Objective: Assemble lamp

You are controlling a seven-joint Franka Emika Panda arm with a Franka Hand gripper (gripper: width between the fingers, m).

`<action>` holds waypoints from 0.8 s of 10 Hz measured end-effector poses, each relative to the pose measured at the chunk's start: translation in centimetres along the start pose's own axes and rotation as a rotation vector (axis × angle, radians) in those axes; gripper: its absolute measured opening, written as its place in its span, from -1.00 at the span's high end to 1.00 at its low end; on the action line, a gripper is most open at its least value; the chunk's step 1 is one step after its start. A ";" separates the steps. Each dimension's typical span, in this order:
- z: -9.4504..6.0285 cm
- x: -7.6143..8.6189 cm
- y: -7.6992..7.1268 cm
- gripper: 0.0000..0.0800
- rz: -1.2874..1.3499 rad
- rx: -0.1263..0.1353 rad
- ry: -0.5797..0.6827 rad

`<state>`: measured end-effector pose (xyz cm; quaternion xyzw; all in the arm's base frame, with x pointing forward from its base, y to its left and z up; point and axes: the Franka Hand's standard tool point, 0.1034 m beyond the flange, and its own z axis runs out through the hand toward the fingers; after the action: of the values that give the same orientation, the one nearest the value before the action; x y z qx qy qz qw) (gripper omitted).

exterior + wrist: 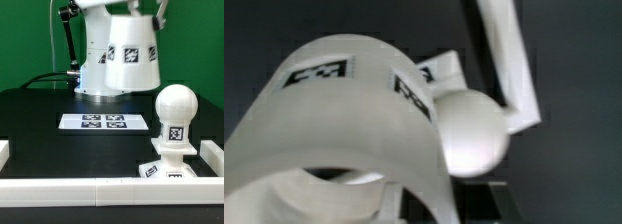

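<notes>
I'm seeing the bulb post seated in the base, so that's done. I'm holding the shade aloft at its 2 o'clock, gripper clamping it; capping remaining.

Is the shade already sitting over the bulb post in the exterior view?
No. The shade hangs in the air, well above the table and apart from the bulb post, which stands uncovered on the base.

Even bright light, soft blurry wrist view
</notes>
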<state>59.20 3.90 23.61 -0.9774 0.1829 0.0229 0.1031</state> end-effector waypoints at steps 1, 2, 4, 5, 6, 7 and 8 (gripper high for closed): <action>-0.2 0.5 -1.6 0.89 0.043 0.004 -0.006; -0.3 1.3 -2.8 0.89 0.072 0.000 -0.017; 0.5 3.0 -4.8 0.89 0.062 -0.026 -0.015; 1.5 3.0 -5.1 0.89 0.057 -0.033 -0.019; 2.8 3.0 -5.3 0.89 0.058 -0.041 -0.019; 3.9 2.9 -5.6 0.89 0.052 -0.046 -0.020; 4.8 2.6 -5.6 0.89 0.049 -0.048 -0.016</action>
<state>63.65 9.12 19.77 -0.9747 0.2053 0.0378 0.0803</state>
